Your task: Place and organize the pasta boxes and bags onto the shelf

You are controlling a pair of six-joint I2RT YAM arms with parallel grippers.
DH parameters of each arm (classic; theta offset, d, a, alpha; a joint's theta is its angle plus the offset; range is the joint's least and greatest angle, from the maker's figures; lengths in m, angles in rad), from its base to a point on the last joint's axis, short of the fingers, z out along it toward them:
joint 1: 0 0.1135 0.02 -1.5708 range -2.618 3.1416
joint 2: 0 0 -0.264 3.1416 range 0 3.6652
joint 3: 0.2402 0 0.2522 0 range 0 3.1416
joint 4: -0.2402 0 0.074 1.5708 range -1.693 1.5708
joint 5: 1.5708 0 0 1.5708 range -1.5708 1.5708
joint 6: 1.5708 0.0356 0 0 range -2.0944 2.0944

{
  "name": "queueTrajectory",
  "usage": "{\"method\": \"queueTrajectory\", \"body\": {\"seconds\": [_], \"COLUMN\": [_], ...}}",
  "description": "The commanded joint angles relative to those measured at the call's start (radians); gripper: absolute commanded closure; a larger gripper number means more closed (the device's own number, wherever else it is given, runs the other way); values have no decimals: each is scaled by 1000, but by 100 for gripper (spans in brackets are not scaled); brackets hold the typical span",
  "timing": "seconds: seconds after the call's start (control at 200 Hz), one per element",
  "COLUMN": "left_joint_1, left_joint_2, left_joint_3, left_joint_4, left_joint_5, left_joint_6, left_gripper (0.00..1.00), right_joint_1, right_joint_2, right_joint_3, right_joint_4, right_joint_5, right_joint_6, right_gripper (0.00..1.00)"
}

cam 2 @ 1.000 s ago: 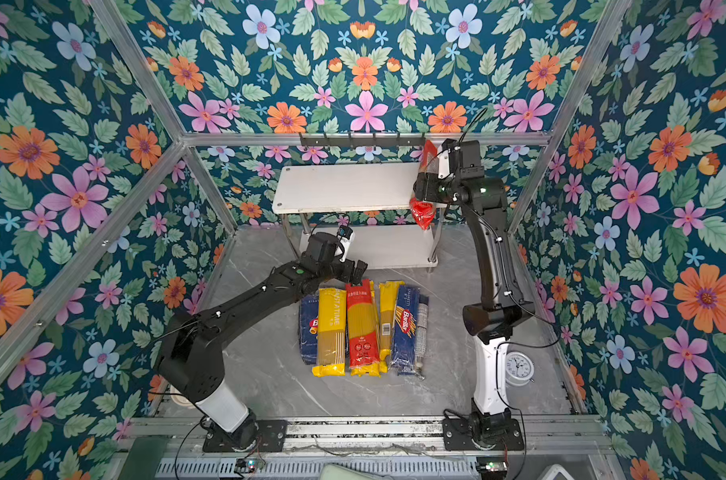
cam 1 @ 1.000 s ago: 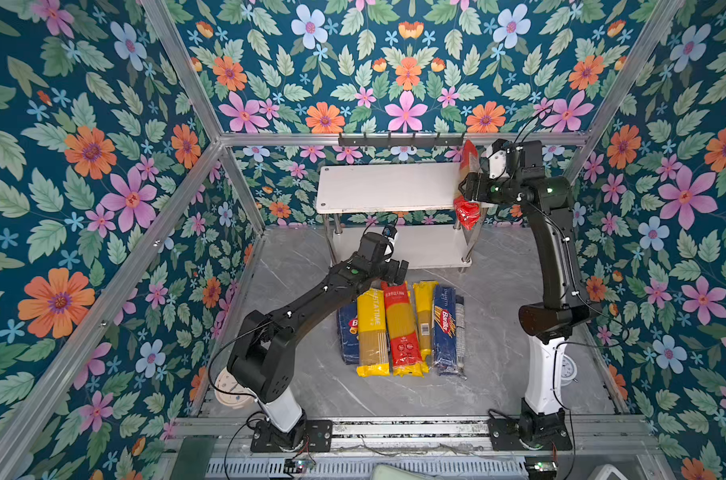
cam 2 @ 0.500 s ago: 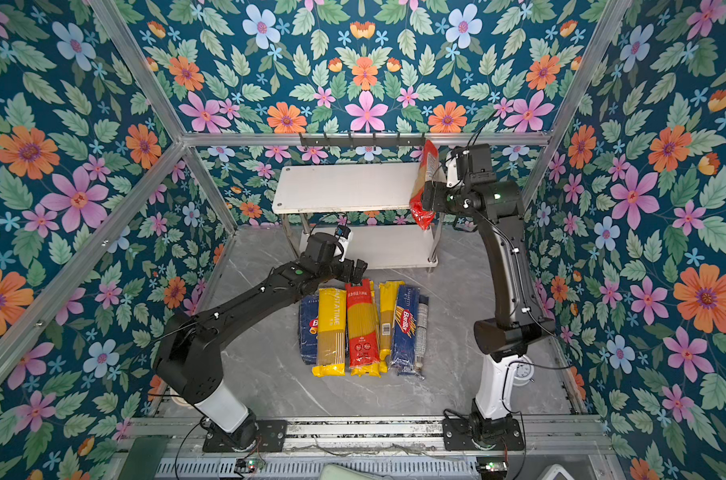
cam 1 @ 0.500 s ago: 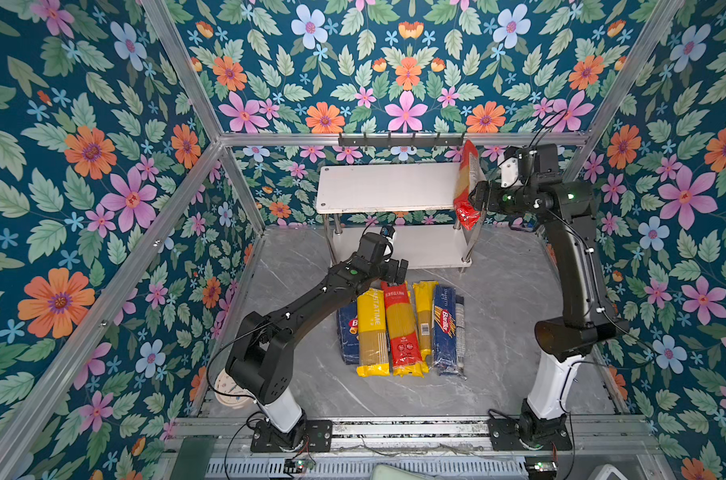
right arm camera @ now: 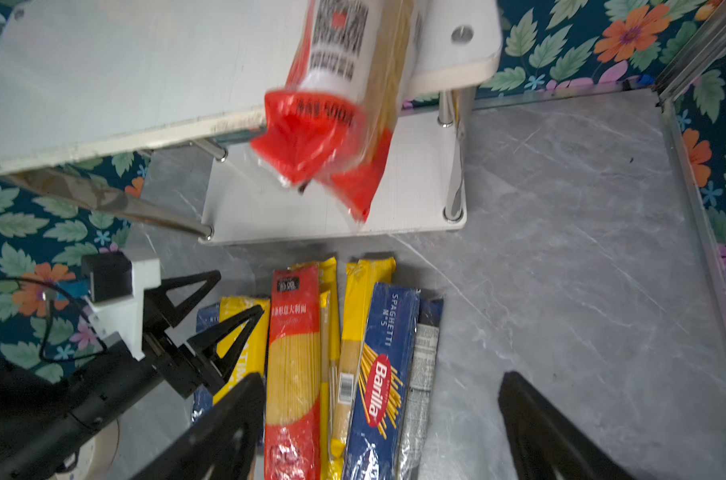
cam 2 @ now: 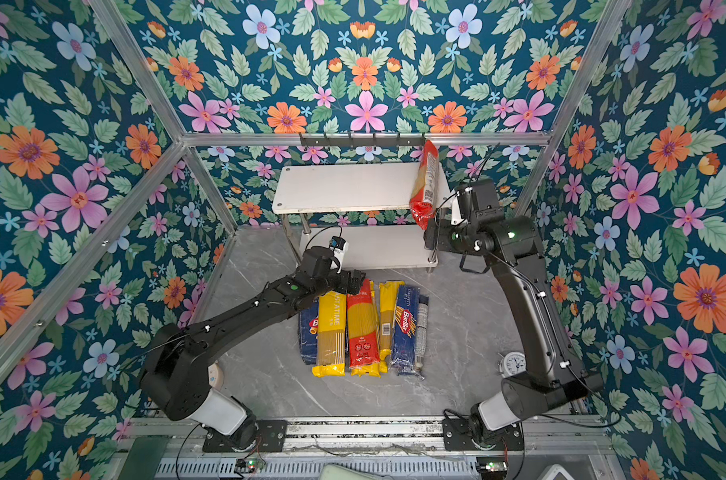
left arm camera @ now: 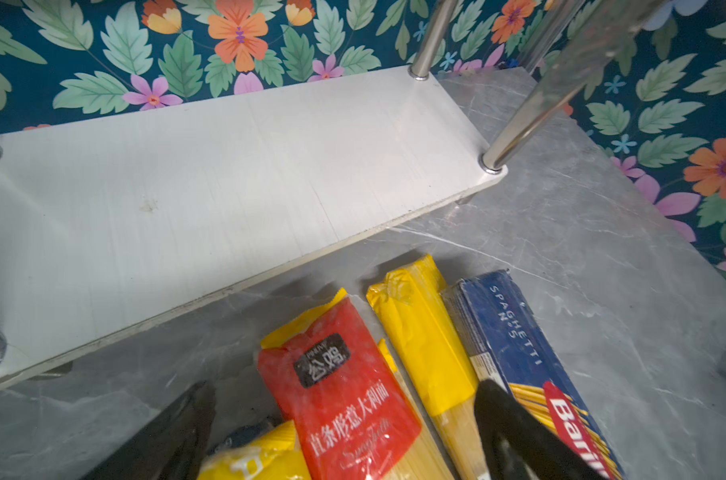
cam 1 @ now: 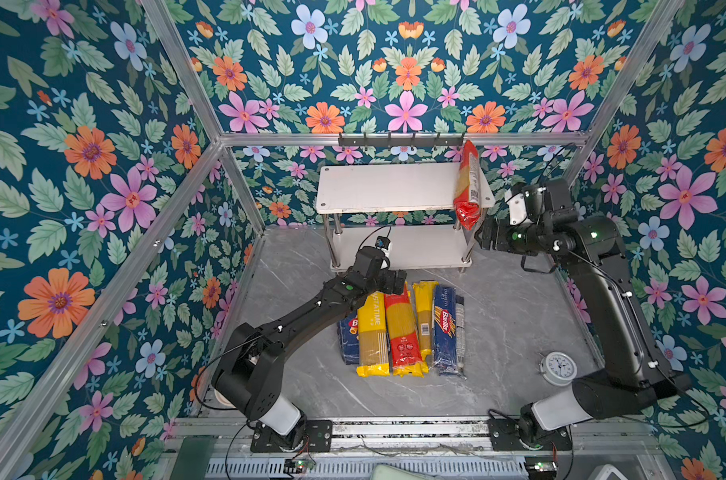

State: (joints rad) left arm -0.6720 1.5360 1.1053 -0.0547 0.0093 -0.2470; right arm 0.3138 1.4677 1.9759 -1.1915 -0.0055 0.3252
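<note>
Jaws spread, the left gripper (right arm camera: pixel 239 292) hangs over the red spaghetti bag (cam 1: pixel 402 328) lying on the floor (cam 1: pixel 519 332) before the shelf (cam 1: pixel 386 187), at its shelf-side end, long axis pointing away from the shelf; the right gripper (cam 1: pixel 481 239), likewise spread, is farther.

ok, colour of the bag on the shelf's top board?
Red bag, tan pasta showing through; clearest in the right wrist view.

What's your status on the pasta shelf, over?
Left gripper open above the table pile. Right gripper open, holding nothing. Red bag on the shelf top board, right end, overhanging the front edge. No obstacle between pile and shelf.
</note>
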Motion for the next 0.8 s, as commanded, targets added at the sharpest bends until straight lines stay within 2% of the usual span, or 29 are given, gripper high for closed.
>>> {"method": "queueTrajectory", "body": {"seconds": [0.0,0.11,0.235,0.57,0.685,0.795], "left_joint_1": [-25,-66,-123,-333,-376,-402], "left_joint_2": [-51,-136,-249,-524,-583,-612], "left_joint_3": [-36,-96,-168,-335,-348,-328], "left_joint_4": [-1,-48,-119,-376,-490,-570], "left_joint_5": [-60,-123,-219,-444,-489,-507], "left_joint_6": [-41,-77,-153,-471,-554,-573], "left_gripper": [0,1,1,1,1,1], "right_joint_1": [33,76,171,357,379,411], "right_joint_2": [-65,-144,-218,-364,-400,-417], "right_joint_3": [-106,-229,-367,-823,-954,-1007], "right_joint_4": [0,18,46,205,264,293], "right_joint_5": [16,-7,5,-5,-21,-14], "right_joint_6": [52,99,155,364,408,440], "right_gripper": [11,11,11,9,9,9]}}
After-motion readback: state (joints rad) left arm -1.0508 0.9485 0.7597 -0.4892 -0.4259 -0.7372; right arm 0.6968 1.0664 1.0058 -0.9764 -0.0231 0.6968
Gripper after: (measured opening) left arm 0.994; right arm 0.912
